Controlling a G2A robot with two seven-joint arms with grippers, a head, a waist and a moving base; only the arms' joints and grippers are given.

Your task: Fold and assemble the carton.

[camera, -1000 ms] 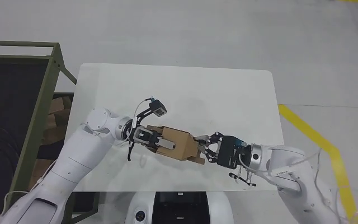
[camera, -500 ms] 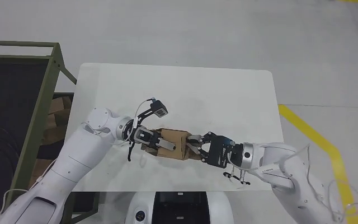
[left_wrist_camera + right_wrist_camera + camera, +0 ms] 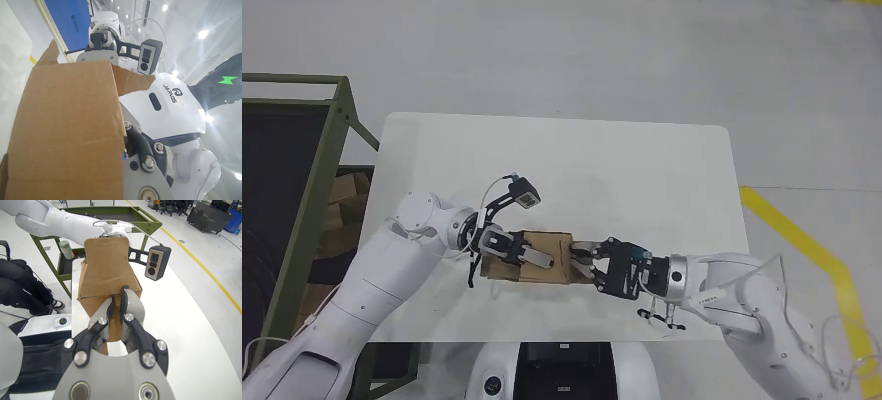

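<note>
Top view: the carton (image 3: 550, 262) is held near the front edge of the desk (image 3: 642, 170), pinched at opposite ends by the left gripper (image 3: 527, 256) and the right gripper (image 3: 116, 303). Flap folding is judged underway, and an inward tuck is needed next.

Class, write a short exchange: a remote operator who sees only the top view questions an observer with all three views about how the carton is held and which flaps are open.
Operator: From above, I can't tell whether the right gripper has the carton.
Observer: It does. The right wrist view shows its fingers shut on a carton edge.
Operator: Is any flap unfolded?
Observer: Yes, a rounded flap stands up at the end nearest that gripper.
</note>
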